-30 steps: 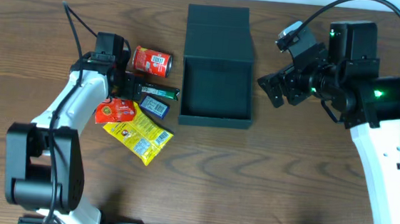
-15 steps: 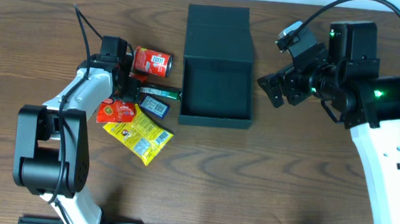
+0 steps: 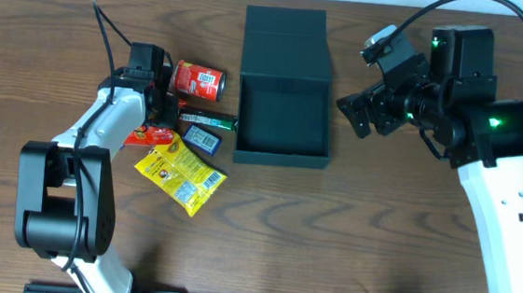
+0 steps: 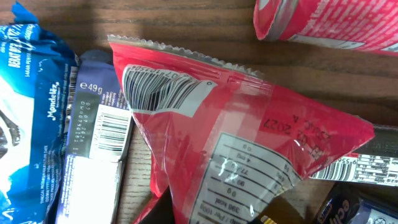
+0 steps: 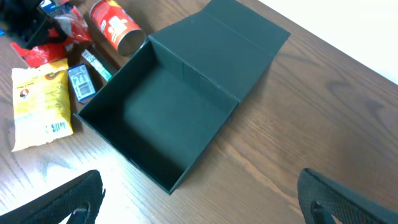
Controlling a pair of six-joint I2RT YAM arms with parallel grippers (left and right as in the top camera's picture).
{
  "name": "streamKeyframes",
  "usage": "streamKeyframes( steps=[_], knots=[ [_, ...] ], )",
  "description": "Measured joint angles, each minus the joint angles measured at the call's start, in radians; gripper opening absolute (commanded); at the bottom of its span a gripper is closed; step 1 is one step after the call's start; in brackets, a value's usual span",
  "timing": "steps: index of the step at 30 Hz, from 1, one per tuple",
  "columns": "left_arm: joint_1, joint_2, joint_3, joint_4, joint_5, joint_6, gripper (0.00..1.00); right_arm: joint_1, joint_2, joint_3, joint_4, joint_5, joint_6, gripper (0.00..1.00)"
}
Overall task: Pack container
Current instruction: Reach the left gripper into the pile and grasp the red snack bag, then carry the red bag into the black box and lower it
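The container (image 3: 280, 150) is a black box lying open, its flap lid (image 3: 287, 41) folded back; its inside (image 5: 161, 118) holds nothing. To its left lies a heap of snacks. My left gripper (image 3: 156, 124) is down in that heap, shut on a crumpled red snack packet (image 3: 145, 135). In the left wrist view the red packet (image 4: 249, 143) fills the middle, pinched between my dark fingertips (image 4: 165, 210) at the bottom edge. My right gripper (image 3: 358, 112) hangs open above the table to the right of the box, its fingers (image 5: 68, 199) wide apart.
Beside the red packet are a red can (image 3: 198, 81) on its side, a green bar (image 3: 209, 119), a small blue packet (image 3: 202, 139) and a yellow packet (image 3: 181, 173). The left wrist view also shows a blue wrapper (image 4: 25, 112) and a barcoded bar (image 4: 93, 130).
My left gripper has closed on the red packet, which is now bunched up and drawn a little up and left under the arm. The right arm has not moved.
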State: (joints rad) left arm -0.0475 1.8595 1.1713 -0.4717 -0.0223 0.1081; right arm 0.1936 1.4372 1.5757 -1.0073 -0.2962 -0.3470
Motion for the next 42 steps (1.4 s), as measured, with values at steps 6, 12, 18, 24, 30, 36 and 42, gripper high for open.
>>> streamKeyframes(
  steps=[6, 12, 18, 24, 30, 36, 42],
  knots=[
    [0.0, -0.016, 0.042, -0.079, 0.001, -0.01, 0.08, 0.0, 0.0, 0.0, 0.025, 0.0, 0.0, 0.99],
    [-0.042, -0.169, 0.137, -0.091, -0.019, -0.06, 0.05, -0.016, 0.0, 0.0, 0.06, 0.047, 0.05, 0.99],
    [-0.237, -0.22, 0.189, -0.027, -0.033, -0.174, 0.06, -0.13, 0.0, 0.0, 0.081, 0.08, 0.145, 0.99],
    [-0.437, -0.147, 0.189, 0.001, -0.064, -0.402, 0.05, -0.264, 0.0, 0.0, 0.082, 0.092, 0.231, 0.99],
    [-0.536, -0.042, 0.189, 0.003, -0.118, -0.546, 0.05, -0.328, 0.0, 0.0, 0.08, 0.095, 0.265, 0.99],
    [-0.612, -0.04, 0.189, 0.003, -0.177, -0.631, 0.05, -0.329, 0.0, 0.0, 0.076, 0.095, 0.27, 0.99],
    [-0.627, -0.034, 0.189, -0.032, -0.195, -0.69, 0.06, -0.329, 0.0, 0.0, 0.057, 0.095, 0.271, 0.99]
  ],
)
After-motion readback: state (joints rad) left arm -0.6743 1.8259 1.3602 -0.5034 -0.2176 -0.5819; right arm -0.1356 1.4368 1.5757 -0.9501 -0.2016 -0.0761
